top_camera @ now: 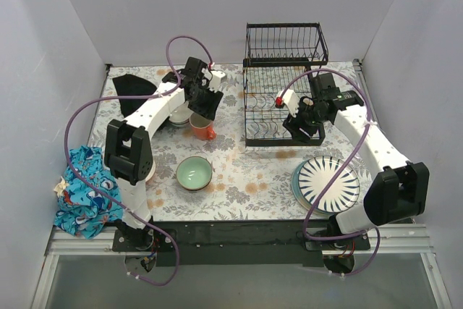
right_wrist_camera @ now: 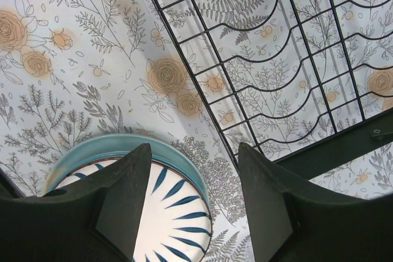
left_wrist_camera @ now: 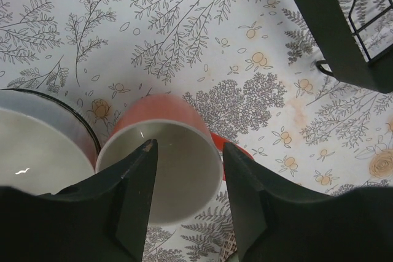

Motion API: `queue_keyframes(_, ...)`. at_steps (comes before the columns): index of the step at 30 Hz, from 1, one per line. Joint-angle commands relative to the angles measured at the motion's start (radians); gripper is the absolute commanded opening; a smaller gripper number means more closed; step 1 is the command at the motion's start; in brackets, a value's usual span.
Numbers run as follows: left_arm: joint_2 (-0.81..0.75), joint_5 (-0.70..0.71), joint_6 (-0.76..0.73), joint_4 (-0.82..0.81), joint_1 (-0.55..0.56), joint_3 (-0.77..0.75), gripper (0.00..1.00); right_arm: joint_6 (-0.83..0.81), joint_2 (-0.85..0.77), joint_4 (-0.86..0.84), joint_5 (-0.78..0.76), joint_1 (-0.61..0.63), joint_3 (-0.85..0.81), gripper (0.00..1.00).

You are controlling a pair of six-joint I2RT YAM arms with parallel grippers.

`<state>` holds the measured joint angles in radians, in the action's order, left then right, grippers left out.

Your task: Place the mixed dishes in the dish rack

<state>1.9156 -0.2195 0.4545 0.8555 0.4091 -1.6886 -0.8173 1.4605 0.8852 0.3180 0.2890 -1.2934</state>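
1. Top external view: the dish rack [top_camera: 282, 85], a black two-tier wire frame, stands at the far side of the flowered bench [top_camera: 253, 179]. The orange mug [top_camera: 202, 129] stands upright to the left of the rack, directly under the left gripper [top_camera: 205, 106]. A green-inside bowl [top_camera: 194, 173] sits nearer the arm bases, well apart from both grippers. The striped plate [top_camera: 327, 183], dark blue rays on white, lies flat at the near right. The right gripper [top_camera: 302, 127] hangs beyond it, by the rack's front right corner.
2. Left wrist view: the mug [left_wrist_camera: 161, 113] shows its pale inside, orange wall and a handle on the right. The left gripper [left_wrist_camera: 188, 151] is closing, jaws partly open. One finger is over the mouth near the left rim and the other is just outside the right rim by the handle. Whether either touches the mug is unclear. A white bowl [left_wrist_camera: 37, 151] sits just beside the mug.
3. Right wrist view: the right gripper [right_wrist_camera: 191, 151] is spread wide and grasps nothing. The plate [right_wrist_camera: 178, 213], teal-rimmed, lies on the bench below, between the fingers. The rack's lower wires [right_wrist_camera: 276, 59] run across the upper right.
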Motion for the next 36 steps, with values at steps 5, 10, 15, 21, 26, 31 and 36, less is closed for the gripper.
queue_keyframes(5,0.051,0.049,0.039,0.047,0.016,-0.071,0.41,0.107,-0.046,-0.025,0.03,-0.002,-0.03,0.66)
queue_keyframes(10,0.054,0.039,0.036,0.054,0.02,-0.054,0.31,0.148,-0.054,-0.038,0.033,-0.002,-0.02,0.66)
queue_keyframes(15,0.042,0.013,0.023,0.068,0.028,-0.017,0.16,0.262,-0.055,-0.1,0.036,-0.002,0.0,0.66)
queue_keyframes(21,0.033,0.066,0.013,0.066,0.062,0.032,0.16,0.351,-0.039,-0.143,0.046,-0.002,0.011,0.67)
queue_keyframes(26,0.051,0.124,0.006,0.065,0.076,0.026,0.17,0.357,-0.031,-0.15,0.052,-0.002,-0.003,0.67)
queue_keyframes(31,0.053,0.126,0.006,0.093,0.076,0.003,0.0,0.383,-0.063,-0.175,0.044,-0.004,0.032,0.68)
queue_keyframes(36,-0.039,0.077,0.012,0.125,0.076,-0.016,0.0,0.57,-0.091,-0.201,0.082,-0.013,0.037,0.71)
